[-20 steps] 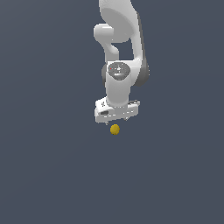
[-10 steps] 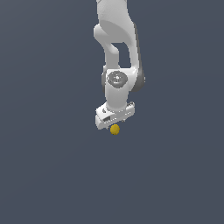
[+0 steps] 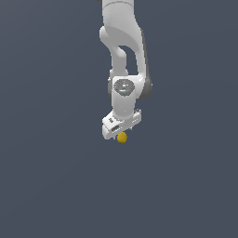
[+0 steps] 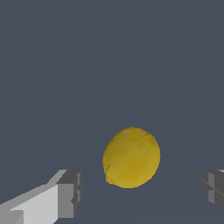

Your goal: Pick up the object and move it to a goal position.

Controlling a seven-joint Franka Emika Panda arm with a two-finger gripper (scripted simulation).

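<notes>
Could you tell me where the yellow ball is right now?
In the exterior view the ball sits near centre, directly under the open hand; the wrist view shows it between the fingers, untouched.

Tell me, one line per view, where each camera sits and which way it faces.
Exterior view: off the arm, its exact position unknown, facing the white arm, whose gripper hangs just above the small round yellow ball.
Wrist view: on the wrist, looking out between two grey fingertips at the ball, both fingertips clear of it.
Shared: the ball, the gripper and the plain dark grey ground.
</notes>
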